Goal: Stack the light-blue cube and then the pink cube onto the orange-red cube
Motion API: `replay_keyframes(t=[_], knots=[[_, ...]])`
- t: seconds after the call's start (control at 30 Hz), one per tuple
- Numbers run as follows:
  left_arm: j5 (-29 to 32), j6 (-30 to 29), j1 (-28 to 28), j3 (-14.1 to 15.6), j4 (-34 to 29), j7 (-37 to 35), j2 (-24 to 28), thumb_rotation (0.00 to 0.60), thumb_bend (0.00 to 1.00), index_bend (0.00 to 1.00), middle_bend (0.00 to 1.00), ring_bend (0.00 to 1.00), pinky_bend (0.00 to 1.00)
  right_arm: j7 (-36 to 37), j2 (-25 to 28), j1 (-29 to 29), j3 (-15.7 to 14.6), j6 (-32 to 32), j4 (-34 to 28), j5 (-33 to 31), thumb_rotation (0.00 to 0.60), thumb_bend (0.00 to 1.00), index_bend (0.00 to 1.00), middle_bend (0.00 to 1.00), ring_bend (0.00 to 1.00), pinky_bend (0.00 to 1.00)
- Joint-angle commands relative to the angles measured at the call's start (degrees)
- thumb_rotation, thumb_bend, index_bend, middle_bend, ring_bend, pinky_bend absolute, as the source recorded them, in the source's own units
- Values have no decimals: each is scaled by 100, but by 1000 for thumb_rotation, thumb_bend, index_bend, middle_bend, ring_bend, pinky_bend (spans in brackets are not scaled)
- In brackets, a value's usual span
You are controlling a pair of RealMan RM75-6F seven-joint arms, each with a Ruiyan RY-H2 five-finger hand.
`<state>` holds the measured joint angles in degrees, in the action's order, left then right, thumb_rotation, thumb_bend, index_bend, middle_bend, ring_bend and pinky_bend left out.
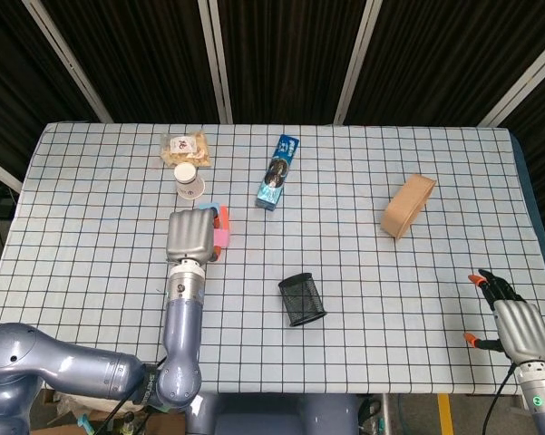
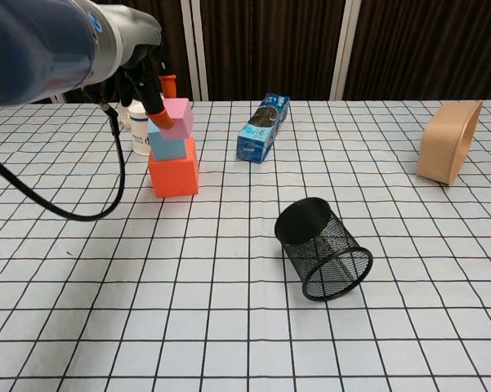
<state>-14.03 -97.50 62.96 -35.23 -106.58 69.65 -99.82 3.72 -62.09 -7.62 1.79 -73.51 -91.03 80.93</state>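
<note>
Dark corrugated panels back a table [image 1: 363, 299] covered in a white cloth with a black grid. At about ten o'clock from the table's centre, a solid orange-red cube [image 2: 174, 173] sits on the cloth with a smaller light-blue cube [image 2: 167, 146] stacked on it. The robot's left hand [image 2: 144, 77], silver with orange fingertips, pinches a small pink cube [image 2: 179, 115] on the robot's side of the blue one; the pink cube is still held in the air, a little toward three o'clock of the blue one. From the head view the hand hides most of the stack, so exact alignment cannot be told.

To finish well, the hand would likely need to bring the pink cube over the blue one, settle it flat, then part its fingers gently and lift straight up, so that nothing drags the stack askew.

The right hand [image 1: 520, 328] rests at the table's five o'clock edge, fingers loosely apart, holding nothing. A black wire-mesh cup [image 2: 323, 249] lies tipped near the centre. A white paper cup [image 1: 189, 180] stands just beyond the stack.
</note>
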Motion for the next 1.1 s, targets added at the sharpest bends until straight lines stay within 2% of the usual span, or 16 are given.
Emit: replay_keyframes(t=[0.03,0.37,0.67,1.1], knots=[[118,5,67,-163,254,-77,22,600,313,482,839,675,702,24,7,4,3,-7,3,1,600,138,174,106,135,347],[204,86,212,-232,664,-87,94,600,313,481,839,675,702,64,17,21,4,-50,17,30,600,138,175,106,135,348],[399,69,189,-550,946,-288,229,600,314,485,839,675,702,102,31,46,-3,-108,13,73,600,137,175,106,135,347],[490,528,191,-410,1444,-498,207,600,313,484,839,675,702,13,-25,30,8,-97,42,58,600,137,175,106,135,348]])
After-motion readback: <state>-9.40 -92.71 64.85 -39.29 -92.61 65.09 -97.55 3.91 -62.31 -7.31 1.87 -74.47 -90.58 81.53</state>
